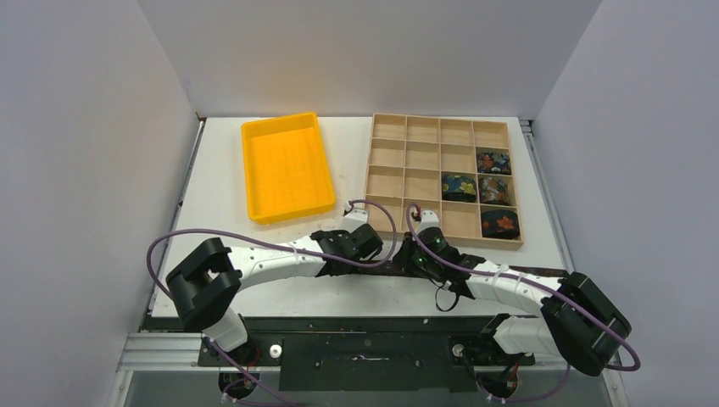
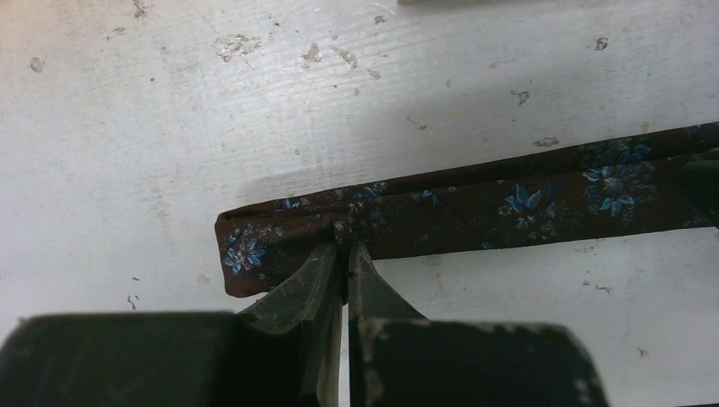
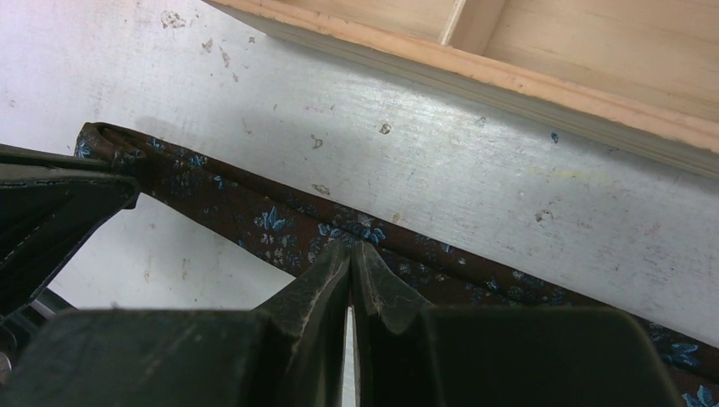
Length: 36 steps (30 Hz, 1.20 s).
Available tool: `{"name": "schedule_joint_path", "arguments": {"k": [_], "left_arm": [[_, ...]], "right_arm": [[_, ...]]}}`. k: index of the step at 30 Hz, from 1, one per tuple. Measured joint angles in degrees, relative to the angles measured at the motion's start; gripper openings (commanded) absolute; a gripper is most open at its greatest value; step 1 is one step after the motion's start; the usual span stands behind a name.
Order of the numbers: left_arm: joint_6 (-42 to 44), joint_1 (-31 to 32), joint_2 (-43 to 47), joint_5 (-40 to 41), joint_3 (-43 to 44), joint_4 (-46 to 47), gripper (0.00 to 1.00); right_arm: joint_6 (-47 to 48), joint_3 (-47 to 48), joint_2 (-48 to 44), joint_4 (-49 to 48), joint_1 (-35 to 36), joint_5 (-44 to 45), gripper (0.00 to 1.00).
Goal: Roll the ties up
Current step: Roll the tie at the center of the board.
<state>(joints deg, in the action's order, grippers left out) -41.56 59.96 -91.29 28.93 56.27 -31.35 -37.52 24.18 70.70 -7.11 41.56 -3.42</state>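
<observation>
A dark brown tie with small blue flowers (image 2: pixel 517 203) lies as a long flat strip on the white table, near its front edge (image 1: pixel 392 268). My left gripper (image 2: pixel 344 248) is shut on the tie close to its folded left end, and the cloth puckers at the tips. My right gripper (image 3: pixel 352 248) is shut on the same tie (image 3: pixel 271 222) further along to the right. In the top view both grippers, left (image 1: pixel 363 244) and right (image 1: pixel 421 248), sit close together. Several rolled ties (image 1: pixel 459 186) fill cells of the wooden tray (image 1: pixel 388 154).
An orange bin (image 1: pixel 288 165) stands at the back left. The wooden tray's near wall (image 3: pixel 475 72) runs just beyond the tie. My left gripper's fingers (image 3: pixel 51 212) show at the left of the right wrist view.
</observation>
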Motion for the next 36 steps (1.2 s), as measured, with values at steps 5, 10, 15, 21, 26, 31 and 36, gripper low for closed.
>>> {"name": "schedule_joint_path", "arguments": {"k": [5,10,15,21,26,31,36], "left_arm": [[0.00,0.81,-1.66,-0.17,1.44,0.31,0.00],[-0.17,1.18,-3.56,-0.85,1.75,0.85,0.00],[-0.87,1.25,-4.59,-1.81,1.75,1.79,0.13],[-1.84,1.25,-4.59,-2.60,1.73,2.99,0.30],[-2.34,1.36,-4.59,-3.06,1.70,3.34,0.35],[-2.69,1.51,-4.09,-3.48,1.40,3.34,0.38],[-3.04,1.51,-1.95,-3.69,0.72,3.30,0.41]], "right_arm": [[0.00,-0.55,0.00,-0.13,-0.20,-0.02,0.07],[0.00,-0.76,0.00,-0.11,-0.42,0.00,0.07],[0.02,-0.76,-0.39,-0.02,-0.72,0.02,0.07],[0.02,-0.76,-1.53,0.31,-0.72,0.02,0.08],[0.02,-0.76,-1.97,0.52,-0.76,0.04,0.08],[0.02,-0.76,-2.29,0.90,-0.76,0.09,0.08],[0.07,-0.76,-2.34,1.55,-0.76,0.24,0.08]]}}
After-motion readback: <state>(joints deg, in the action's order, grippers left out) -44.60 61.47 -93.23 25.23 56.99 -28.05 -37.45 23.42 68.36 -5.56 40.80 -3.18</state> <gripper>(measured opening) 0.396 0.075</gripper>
